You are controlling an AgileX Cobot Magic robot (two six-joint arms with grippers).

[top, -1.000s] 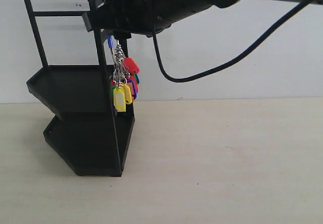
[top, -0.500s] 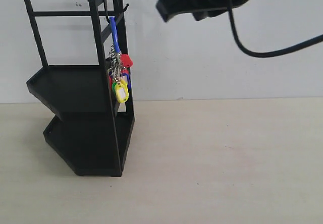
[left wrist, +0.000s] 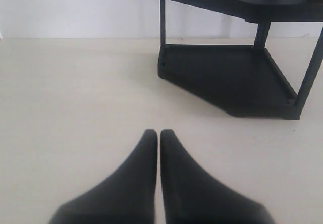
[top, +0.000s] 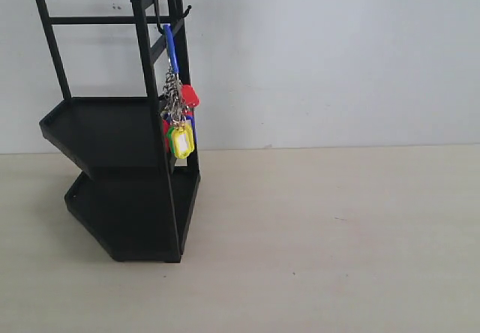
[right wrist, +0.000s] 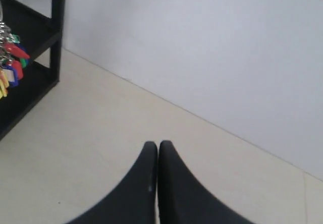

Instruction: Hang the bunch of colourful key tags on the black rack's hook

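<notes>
The colourful key tag bunch hangs by its blue ring section from a hook at the top of the black rack, with the tags dangling beside the front upright. The right wrist view catches the bunch at its edge, against the rack. My right gripper is shut with nothing in it, well away from the bunch. Over bare table, my left gripper is shut and empty, with the rack's lower shelf beyond it. Neither arm shows in the exterior view.
The rack stands at the left of a pale wooden table, close to a white wall. Nothing else is on the table.
The right arm let go of the bunch, which now hangs on the hook, and drew back up and to the right, out of the exterior view. The tags are still swinging.
</notes>
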